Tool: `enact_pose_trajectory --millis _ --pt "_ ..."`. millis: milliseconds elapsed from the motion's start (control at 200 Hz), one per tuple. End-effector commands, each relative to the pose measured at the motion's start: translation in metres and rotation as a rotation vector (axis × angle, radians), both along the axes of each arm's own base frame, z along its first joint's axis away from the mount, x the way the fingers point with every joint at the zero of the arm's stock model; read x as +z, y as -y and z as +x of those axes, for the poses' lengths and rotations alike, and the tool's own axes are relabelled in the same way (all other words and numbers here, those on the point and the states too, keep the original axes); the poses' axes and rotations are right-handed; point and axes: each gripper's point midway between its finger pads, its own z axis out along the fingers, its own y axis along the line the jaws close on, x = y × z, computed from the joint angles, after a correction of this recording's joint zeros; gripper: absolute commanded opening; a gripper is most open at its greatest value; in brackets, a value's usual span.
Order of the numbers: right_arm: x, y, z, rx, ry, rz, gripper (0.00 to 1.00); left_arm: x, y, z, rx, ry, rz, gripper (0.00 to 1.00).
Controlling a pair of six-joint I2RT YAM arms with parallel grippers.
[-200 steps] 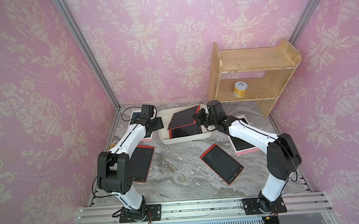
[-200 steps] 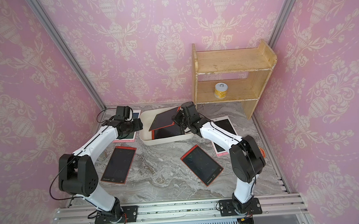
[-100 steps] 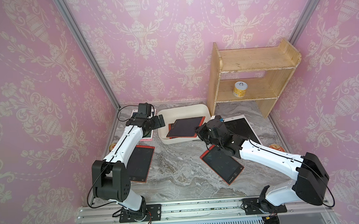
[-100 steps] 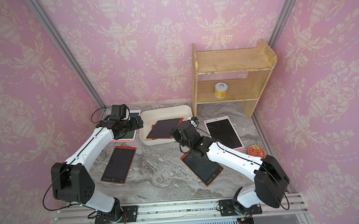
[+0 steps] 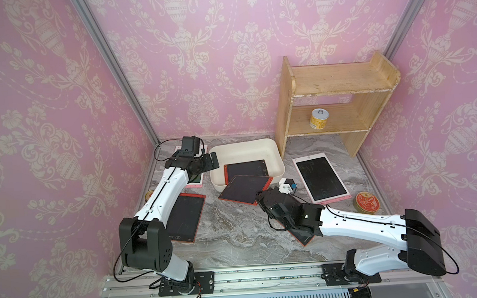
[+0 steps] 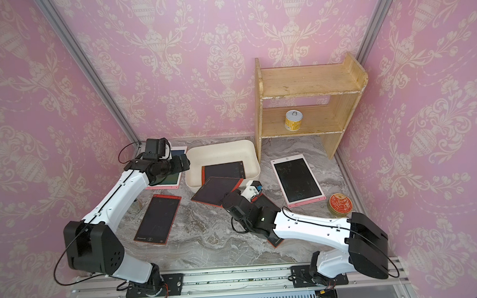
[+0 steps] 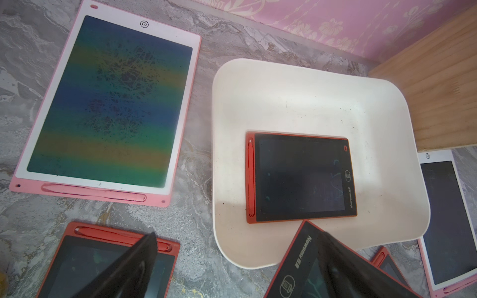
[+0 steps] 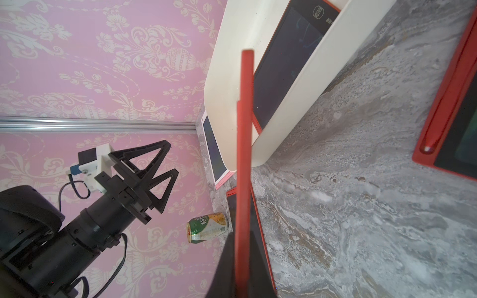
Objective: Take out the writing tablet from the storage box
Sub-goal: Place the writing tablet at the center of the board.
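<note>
Red writing tablet (image 5: 244, 189) clamped in right jaws over storage box (image 5: 246, 152) front rim, second tablet (image 5: 245, 170) inside, left jaws wide

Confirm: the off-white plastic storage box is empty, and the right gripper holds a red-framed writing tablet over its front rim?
Not empty: the left wrist view shows a second red-framed writing tablet flat inside the off-white storage box. Rest holds.
</note>
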Motion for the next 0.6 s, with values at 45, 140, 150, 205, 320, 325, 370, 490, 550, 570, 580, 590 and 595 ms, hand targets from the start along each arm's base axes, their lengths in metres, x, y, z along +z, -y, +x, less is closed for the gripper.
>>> enact_pose_trajectory --millis 45,140,150,205,320,325,370,490,550,570,580,590,595 --pt "-0.002 0.004 -0.010 -0.098 0.017 0.028 0.00 0.013 0.001 -0.006 -0.029 0.016 -0.015 0.99" --pt "-0.003 -0.001 -0.019 -0.097 0.021 0.022 0.00 0.013 0.002 -0.007 -0.035 0.013 -0.016 0.99" --pt "-0.003 -0.002 -0.020 -0.097 0.020 0.023 0.00 0.012 0.002 -0.007 -0.036 0.013 -0.015 0.99" --pt "-0.003 -0.006 -0.025 -0.091 0.022 0.027 0.00 0.013 0.002 -0.007 -0.038 0.014 -0.015 0.99" --pt "-0.006 -0.012 -0.036 -0.089 0.023 0.018 0.00 0.012 0.003 -0.008 -0.044 0.012 -0.017 0.99" --pt "-0.006 -0.012 -0.036 -0.089 0.023 0.017 0.00 0.012 0.003 -0.008 -0.043 0.012 -0.018 0.99" --pt "-0.009 -0.014 -0.039 -0.091 0.018 0.021 0.00 0.011 0.004 -0.008 -0.047 0.010 -0.022 0.99" --pt "-0.018 -0.019 -0.046 -0.097 0.010 0.021 0.00 0.009 0.005 -0.009 -0.050 0.005 -0.030 0.99" --pt "-0.021 -0.021 -0.049 -0.102 0.007 0.017 0.00 0.008 0.006 -0.010 -0.054 0.003 -0.029 0.99" --pt "-0.023 -0.021 -0.050 -0.105 0.001 0.018 0.00 0.008 0.006 -0.011 -0.056 0.003 -0.031 0.99" --pt "-0.023 -0.021 -0.051 -0.105 -0.001 0.022 0.00 0.008 0.006 -0.011 -0.056 0.002 -0.030 0.99" --pt "-0.024 -0.022 -0.051 -0.106 -0.001 0.026 0.00 0.008 0.006 -0.011 -0.057 0.001 -0.030 0.99" --pt "-0.024 -0.022 -0.052 -0.105 -0.001 0.028 0.00 0.009 0.006 -0.011 -0.058 0.002 -0.031 0.99"
